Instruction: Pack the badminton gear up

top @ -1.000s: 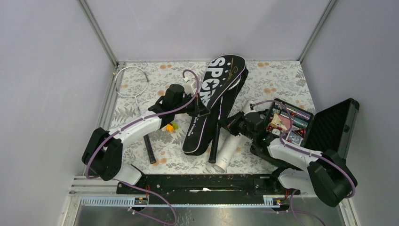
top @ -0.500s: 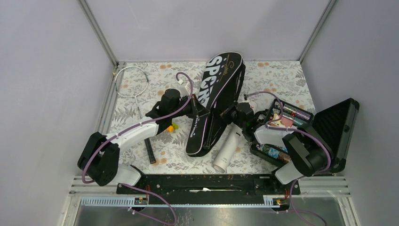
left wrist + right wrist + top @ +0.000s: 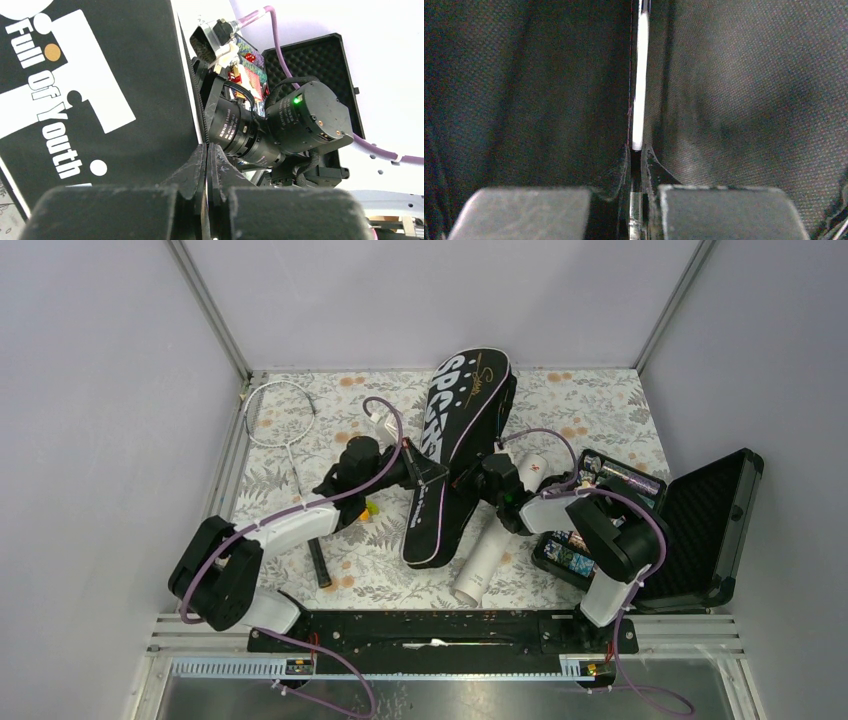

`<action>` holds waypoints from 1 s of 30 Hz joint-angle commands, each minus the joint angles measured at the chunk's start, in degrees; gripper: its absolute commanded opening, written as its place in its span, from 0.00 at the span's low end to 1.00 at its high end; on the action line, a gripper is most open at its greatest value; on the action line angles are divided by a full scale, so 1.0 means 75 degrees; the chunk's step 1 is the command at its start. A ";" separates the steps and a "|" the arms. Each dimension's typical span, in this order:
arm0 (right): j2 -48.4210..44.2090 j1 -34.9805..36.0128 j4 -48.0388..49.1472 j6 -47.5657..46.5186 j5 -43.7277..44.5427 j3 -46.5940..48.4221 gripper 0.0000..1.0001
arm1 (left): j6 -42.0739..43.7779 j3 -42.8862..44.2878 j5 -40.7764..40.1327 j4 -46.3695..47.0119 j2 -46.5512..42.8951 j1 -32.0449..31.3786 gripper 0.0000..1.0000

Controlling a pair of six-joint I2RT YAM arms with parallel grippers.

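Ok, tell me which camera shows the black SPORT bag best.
Top external: it alone shows nearly the whole bag, end to end, with the big white lettering. The left wrist view gives only a close patch of its smaller print and one edge; the right wrist view shows just dark fabric behind a thin black-and-white shaft.

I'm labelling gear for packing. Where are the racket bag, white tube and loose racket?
racket bag [image 3: 452,405], top view, lettered upper face.
white tube [image 3: 478,565], top view, lower body.
loose racket [image 3: 281,412], top view, strung head.
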 commanded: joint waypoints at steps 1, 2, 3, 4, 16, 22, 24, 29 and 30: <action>0.0074 -0.0361 0.1163 -0.0328 0.1831 0.0588 0.00 | -0.0454 -0.0016 0.0349 0.1036 0.0094 -0.0158 0.00; 0.0084 -0.0365 0.1077 -0.0321 0.1783 0.0605 0.00 | -0.0386 0.0001 0.0267 0.0931 0.0126 -0.0158 0.00; 0.0100 -0.0361 0.0978 -0.0320 0.1707 0.0628 0.04 | -0.0275 0.0026 0.0144 0.0800 0.0170 -0.0158 0.00; 0.0102 -0.0364 0.0890 -0.0320 0.1627 0.0643 0.07 | -0.0158 0.0064 0.0038 0.0614 0.0215 -0.0158 0.00; -0.1689 -0.0364 -0.2522 -0.0399 0.1714 0.0251 0.55 | 0.0838 0.0606 -0.0923 -0.1038 0.0208 -0.0147 0.35; -0.3162 -0.0362 -0.3850 -0.1421 0.1915 0.0148 0.57 | 0.1663 0.1336 -0.2270 -0.3382 -0.0472 -0.0009 0.39; -0.3628 -0.0364 -0.4052 -0.1718 0.1958 0.0043 0.57 | 0.1900 0.1438 -0.2715 -0.4155 -0.0752 0.0248 0.39; -0.4820 -0.0361 -0.3725 -0.2544 0.1537 -0.0324 0.56 | 0.2448 0.1409 -0.3635 -0.5933 -0.1516 0.1593 0.41; -0.5046 -0.0367 -0.3709 -0.2703 0.1464 -0.0334 0.56 | 0.2573 0.1331 -0.3780 -0.6137 -0.1661 0.1911 0.41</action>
